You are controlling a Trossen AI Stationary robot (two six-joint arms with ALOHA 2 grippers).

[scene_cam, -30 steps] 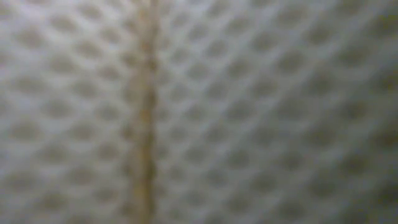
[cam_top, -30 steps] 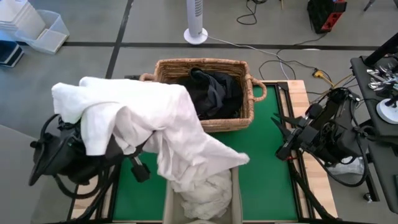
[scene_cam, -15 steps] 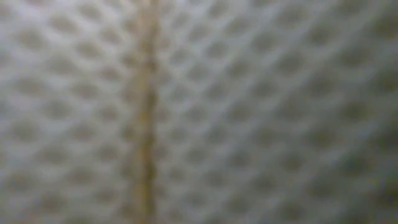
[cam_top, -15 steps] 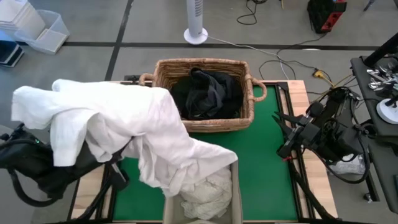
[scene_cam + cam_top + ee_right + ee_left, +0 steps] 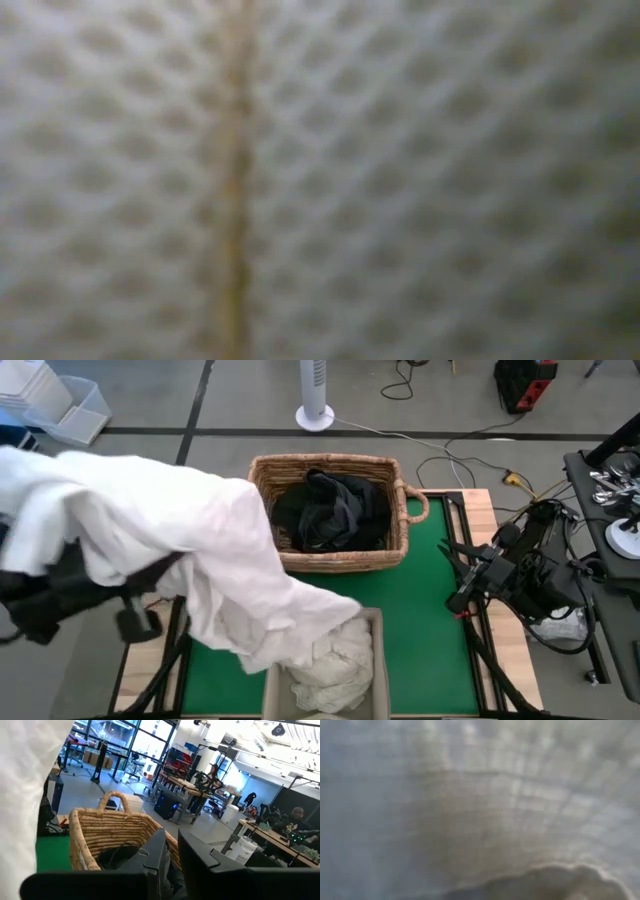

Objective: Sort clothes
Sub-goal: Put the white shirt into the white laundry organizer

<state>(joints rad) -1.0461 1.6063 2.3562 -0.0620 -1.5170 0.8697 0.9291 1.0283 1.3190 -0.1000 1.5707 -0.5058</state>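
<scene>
Garment lifted clear: we hold the white garment (image 5: 150, 530) high beside the wicker basket (image 5: 330, 555), so its tail trails toward the pale bin (image 5: 378, 660).
Cloth hides the left gripper, which we judge clamped on it. Our right gripper (image 5: 458, 595) waits beyond the basket, fingers nearly together, holding nothing. The high and right wrist views show the dark clothes (image 5: 330, 510) inside; the left wrist view sees just fabric.

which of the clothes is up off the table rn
The big white garment, draped over the left arm and trailing down toward the grey bin. The dark clothes lie in the wicker basket; the crumpled white one in the bin.
</scene>
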